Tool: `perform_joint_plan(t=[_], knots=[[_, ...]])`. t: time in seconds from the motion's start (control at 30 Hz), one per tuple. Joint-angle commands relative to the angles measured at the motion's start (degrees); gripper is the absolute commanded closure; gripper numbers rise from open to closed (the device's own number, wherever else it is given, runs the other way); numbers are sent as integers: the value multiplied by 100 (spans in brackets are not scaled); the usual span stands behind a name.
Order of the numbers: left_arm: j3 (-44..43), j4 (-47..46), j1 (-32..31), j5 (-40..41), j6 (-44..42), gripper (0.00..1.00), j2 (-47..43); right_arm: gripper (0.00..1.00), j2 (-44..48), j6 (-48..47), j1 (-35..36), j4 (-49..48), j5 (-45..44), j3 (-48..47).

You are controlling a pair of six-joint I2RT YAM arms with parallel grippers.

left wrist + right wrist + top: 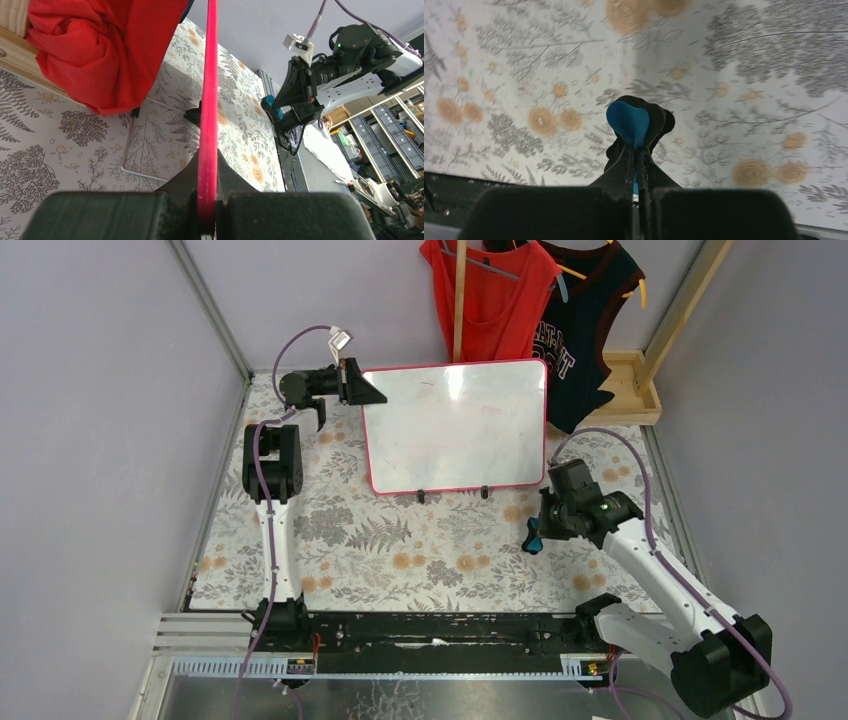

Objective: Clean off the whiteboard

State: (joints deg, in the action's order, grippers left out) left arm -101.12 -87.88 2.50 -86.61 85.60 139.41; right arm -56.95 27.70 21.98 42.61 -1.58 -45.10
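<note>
Your left pincer [352, 383] is clamped shut on the top-left edge of the whiteboard [455, 425], which is propped up at the back of the bench [400, 550]. Your right pincer [538, 530] is closed on the blue eraser [628, 120], over the bench just off the board's lower right corner. I judge the wipe is done: the glossy face is clear of writing.

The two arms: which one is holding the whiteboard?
The left gripper, clamped on the red frame of the whiteboard. The right gripper pinches a blue eraser instead, off the board.
</note>
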Motion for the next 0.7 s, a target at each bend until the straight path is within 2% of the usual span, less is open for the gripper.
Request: perform_joint_plan(t=[0.0,0.2,0.4,0.67], knots=[[-55,-388,-92,-335,475,100,-94,100,-42,595,660,-392,163,-95],[-66,-388,-97,-347,508,100,-62,100,-634,781,1198,-850,-141,80],[-131,-388,-105,-348,553,100,11,100,-1221,920,1421,-1577,-53,319],[-217,-390,-103,-377,617,100,110,99,-2033,897,1694,-1937,52,222]])
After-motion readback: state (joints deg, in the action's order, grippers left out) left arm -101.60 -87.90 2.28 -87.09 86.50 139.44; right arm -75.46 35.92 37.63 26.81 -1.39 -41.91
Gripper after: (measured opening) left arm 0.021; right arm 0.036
